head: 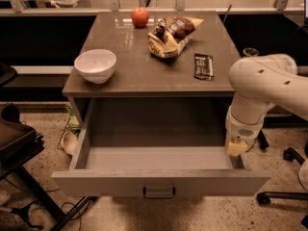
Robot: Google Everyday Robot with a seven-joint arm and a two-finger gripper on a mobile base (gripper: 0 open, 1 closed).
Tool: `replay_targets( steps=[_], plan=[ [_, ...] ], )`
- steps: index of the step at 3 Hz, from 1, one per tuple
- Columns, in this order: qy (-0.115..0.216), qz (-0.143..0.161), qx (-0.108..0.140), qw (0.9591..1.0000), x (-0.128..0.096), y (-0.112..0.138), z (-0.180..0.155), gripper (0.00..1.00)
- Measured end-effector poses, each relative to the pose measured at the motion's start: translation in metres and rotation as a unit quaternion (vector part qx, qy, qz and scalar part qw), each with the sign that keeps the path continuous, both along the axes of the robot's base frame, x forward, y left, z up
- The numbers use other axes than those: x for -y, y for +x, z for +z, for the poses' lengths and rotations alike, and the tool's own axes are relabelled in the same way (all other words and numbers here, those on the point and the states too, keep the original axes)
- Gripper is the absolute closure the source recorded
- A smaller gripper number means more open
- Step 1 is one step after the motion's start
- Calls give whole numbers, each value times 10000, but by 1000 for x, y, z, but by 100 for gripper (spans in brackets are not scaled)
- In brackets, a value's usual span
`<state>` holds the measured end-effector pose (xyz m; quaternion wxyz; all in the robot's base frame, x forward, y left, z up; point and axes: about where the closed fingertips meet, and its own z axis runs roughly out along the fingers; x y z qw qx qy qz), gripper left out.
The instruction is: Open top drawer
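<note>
Dim amber light — gripper (237, 147) low right

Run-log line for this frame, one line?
top drawer: pulled far out | hand: by drawer's right wall, near cabinet | countertop: bowl, apple, snack bag, dark bar

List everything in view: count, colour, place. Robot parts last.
top drawer: one, grey, pulled out below the counter
counter: one, grey-brown, centre
bowl: one, white, counter's left side
apple: one, red, counter's far edge
snack bag: one, yellow-brown, counter's far middle
wrapped bar: one, dark, counter's right side
chair: one, black, left edge
arm: one, white, right
gripper: one, pale, beside the drawer's right wall
</note>
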<state>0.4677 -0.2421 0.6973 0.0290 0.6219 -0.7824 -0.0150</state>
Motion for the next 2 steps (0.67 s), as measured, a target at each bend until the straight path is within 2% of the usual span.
replay_targets(
  steps=[1, 2],
  plan=[
    [367, 356, -73, 9987, -14, 16, -30, 100],
    [645, 762, -117, 9949, -38, 26, -53, 100]
  ],
)
